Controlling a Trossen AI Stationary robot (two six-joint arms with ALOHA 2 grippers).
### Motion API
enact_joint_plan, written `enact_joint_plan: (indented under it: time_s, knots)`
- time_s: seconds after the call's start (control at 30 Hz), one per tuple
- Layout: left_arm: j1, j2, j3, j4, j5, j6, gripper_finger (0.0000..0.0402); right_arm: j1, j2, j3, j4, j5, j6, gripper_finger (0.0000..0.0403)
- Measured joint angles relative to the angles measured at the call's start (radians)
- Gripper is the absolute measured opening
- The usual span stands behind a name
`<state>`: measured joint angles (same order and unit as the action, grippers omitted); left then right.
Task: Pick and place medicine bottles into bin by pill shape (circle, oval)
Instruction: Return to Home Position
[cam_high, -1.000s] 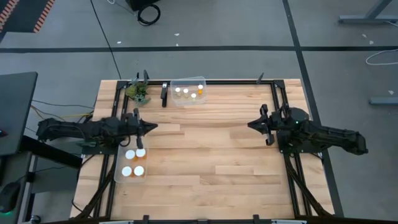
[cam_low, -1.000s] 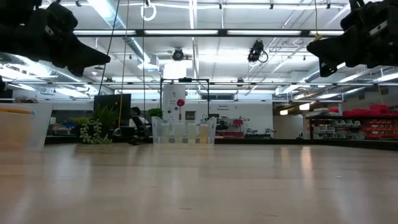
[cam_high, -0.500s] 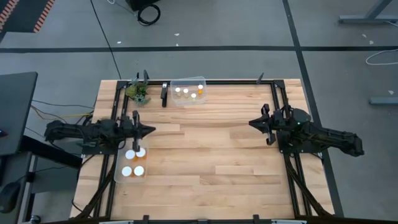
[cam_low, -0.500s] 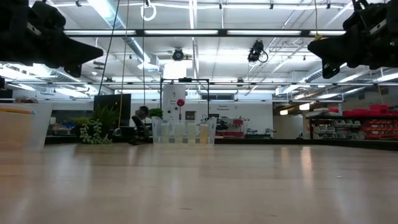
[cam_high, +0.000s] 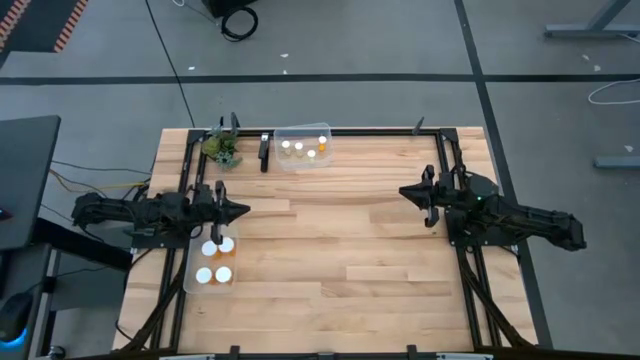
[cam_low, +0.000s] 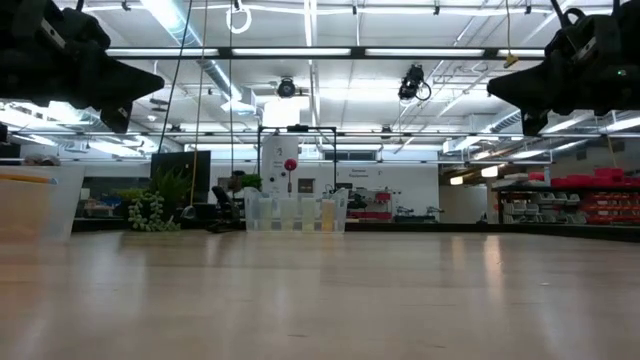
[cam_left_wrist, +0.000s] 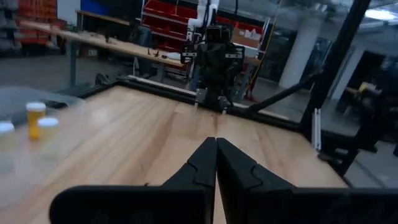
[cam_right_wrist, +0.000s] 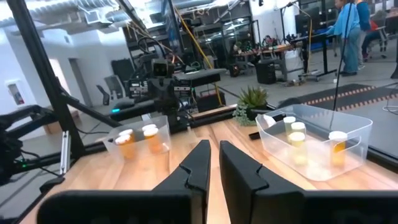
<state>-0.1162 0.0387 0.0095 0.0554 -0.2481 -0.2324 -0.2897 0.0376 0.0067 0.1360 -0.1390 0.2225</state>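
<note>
Nearest me, the near bin (cam_high: 190, 268) sits at the left edge of the worktop (cam_high: 340, 250) with four medicine bottles (cam_high: 223, 272) standing inside it, white caps up. I see none loose on the boards, so I judge the sorting done and only the retreat to home left. The left pincer (cam_high: 243, 210) hangs above the far end of the near bin, clenched on nothing. I would draw that arm back level and high, never dipping, so the fingers cannot clip the rim or a cap below. The right pincer (cam_high: 404, 193) floats well across the worktop from the near bin, all but clenched with a sliver of gap and empty. Its path back looks free, with bare wood under it. Farther off from the near bin, along the worktop's far edge, the far bin (cam_high: 303, 160) holds four more bottles. A dark upright bar (cam_high: 264, 152) and a small green plant (cam_high: 222, 148) stand just beside it — all out of either arm's way. Beyond the worktop a person (cam_right_wrist: 348, 28) stands in the room, well clear.
</note>
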Motion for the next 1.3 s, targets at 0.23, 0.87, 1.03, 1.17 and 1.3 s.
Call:
enact_joint_plan:
  time_s: [0.23,0.87,1.03,1.17,1.3]
  knots:
    - [0.0,0.0,-0.001,0.001,0.0,-0.013,0.0013,0.0,0.0,0.0,0.0,0.0,-0.002,0.0041]
    - [0.0,0.0,-0.001,0.002,-0.001,-0.018,0.0026,0.0,0.0,0.0,0.0,0.0,-0.003,0.0041]
    - [0.0,0.0,-0.001,0.002,-0.001,-0.018,0.0018,0.0,0.0,0.0,0.0,0.0,-0.003,0.0041]
    - [0.0,0.0,-0.001,0.002,-0.001,-0.018,0.0017,0.0,0.0,0.0,0.0,0.0,-0.003,0.0041]
    - [0.0,0.0,-0.001,0.002,-0.001,-0.018,0.0024,0.0,0.0,0.0,0.0,0.0,-0.003,0.0041]
